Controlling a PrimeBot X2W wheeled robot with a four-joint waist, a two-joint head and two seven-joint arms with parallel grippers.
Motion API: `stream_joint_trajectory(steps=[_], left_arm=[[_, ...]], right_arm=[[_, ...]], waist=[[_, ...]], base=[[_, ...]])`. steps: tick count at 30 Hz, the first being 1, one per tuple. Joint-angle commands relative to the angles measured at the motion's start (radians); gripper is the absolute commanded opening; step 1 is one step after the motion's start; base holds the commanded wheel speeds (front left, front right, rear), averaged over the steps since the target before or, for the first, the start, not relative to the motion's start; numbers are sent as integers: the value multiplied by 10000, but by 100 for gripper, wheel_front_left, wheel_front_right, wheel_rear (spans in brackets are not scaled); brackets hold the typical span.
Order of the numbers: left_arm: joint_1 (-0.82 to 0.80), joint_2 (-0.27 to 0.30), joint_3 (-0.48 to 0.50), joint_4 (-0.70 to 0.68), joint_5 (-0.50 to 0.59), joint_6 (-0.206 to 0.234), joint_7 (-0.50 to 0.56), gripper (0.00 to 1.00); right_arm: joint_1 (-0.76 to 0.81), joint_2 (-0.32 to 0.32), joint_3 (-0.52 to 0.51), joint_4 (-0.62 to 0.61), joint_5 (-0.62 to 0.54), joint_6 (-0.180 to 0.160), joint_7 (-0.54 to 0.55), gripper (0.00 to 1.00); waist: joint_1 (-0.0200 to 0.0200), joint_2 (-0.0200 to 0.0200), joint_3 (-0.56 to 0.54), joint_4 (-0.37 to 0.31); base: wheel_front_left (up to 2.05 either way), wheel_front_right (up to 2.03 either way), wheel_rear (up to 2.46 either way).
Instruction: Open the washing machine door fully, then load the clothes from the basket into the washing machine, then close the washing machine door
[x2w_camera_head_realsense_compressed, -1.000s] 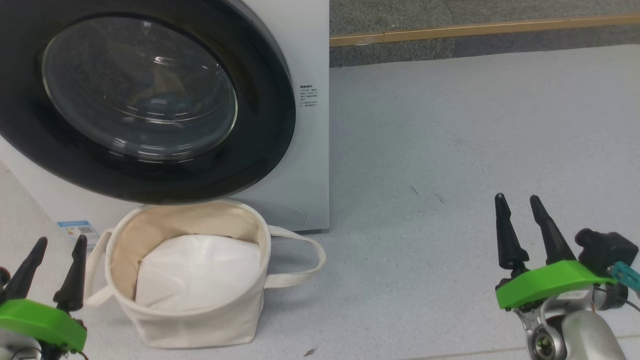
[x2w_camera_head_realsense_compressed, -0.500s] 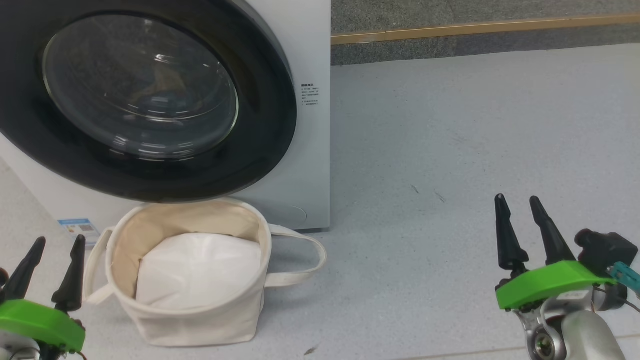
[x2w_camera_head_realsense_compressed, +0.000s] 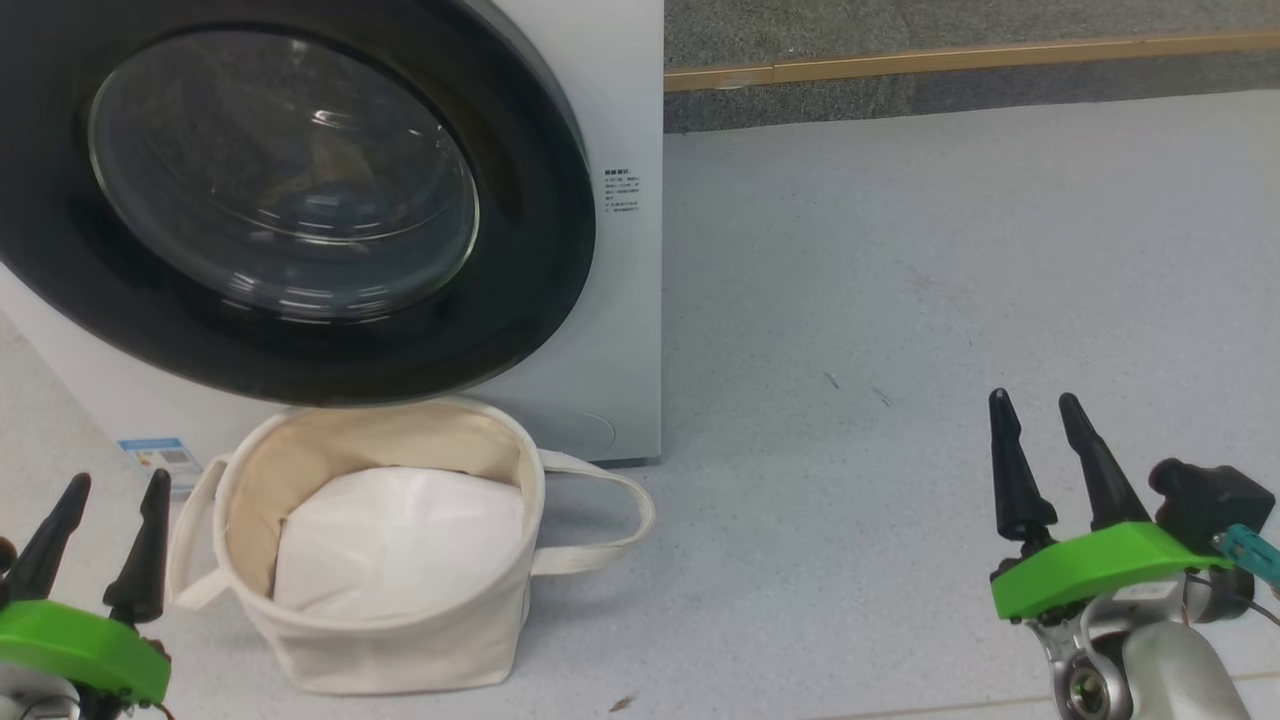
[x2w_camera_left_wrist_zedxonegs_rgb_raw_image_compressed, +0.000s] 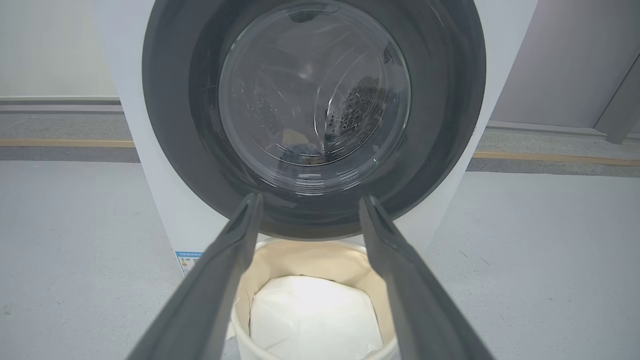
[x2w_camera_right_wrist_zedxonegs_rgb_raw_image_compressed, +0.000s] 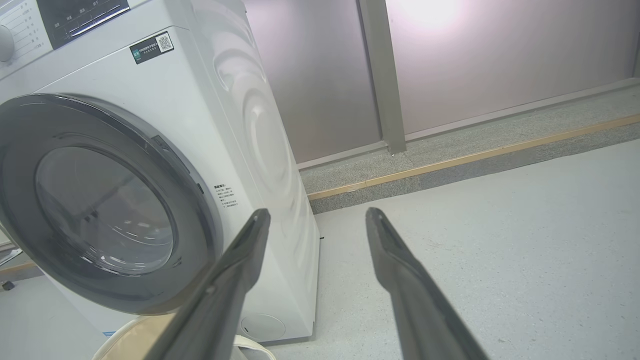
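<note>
Left gripper (x2w_camera_head_realsense_compressed: 118, 482) and right gripper (x2w_camera_head_realsense_compressed: 1032, 396), both spread and empty, flank the basket (x2w_camera_head_realsense_compressed: 400, 655), which holds a white pad (x2w_camera_head_realsense_compressed: 400, 540) below the seemingly shut door (x2w_camera_head_realsense_compressed: 540, 250) of the washing machine (x2w_camera_head_realsense_compressed: 625, 330). The clothes are perhaps the white pad in the basket. Risk: an unlatched door could swing open, and the left gripper could snag the basket's handle.

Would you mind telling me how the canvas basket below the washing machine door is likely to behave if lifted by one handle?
The basket would probably sag and tilt, since its soft canvas walls look creased. It seems light: a puffy white pad shows inside. Its looped handle sticks out sideways, so it is likely fairly stiff.
</note>
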Motion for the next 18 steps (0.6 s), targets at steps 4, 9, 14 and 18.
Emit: stream_joint_trajectory(steps=[4, 9, 14, 18], left_arm=[[-583, 604, 471, -169, -107, -6, -107, 100], [191, -338, -122, 197, -19, -35, -27, 0], [485, -791, -175, 347, -229, -47, 47, 0], [529, -950, -27, 302, -478, -64, 136, 0]], right_arm=[[-304, -8, 285, -284, 10, 2, -55, 100], [129, 48, 2, 459, 7, 0, 6, 0], [343, 78, -39, 778, 349, 0, 90, 0], [374, 75, -58, 745, 766, 0, 165, 0]], waist=[[0, 0, -18, 2], [0, 0, -35, 7], [4, 0, -30, 32], [22, 0, -41, 60]], base=[[0, 0, 0], [0, 0, 0], [0, 0, 0], [0, 0, 0]])
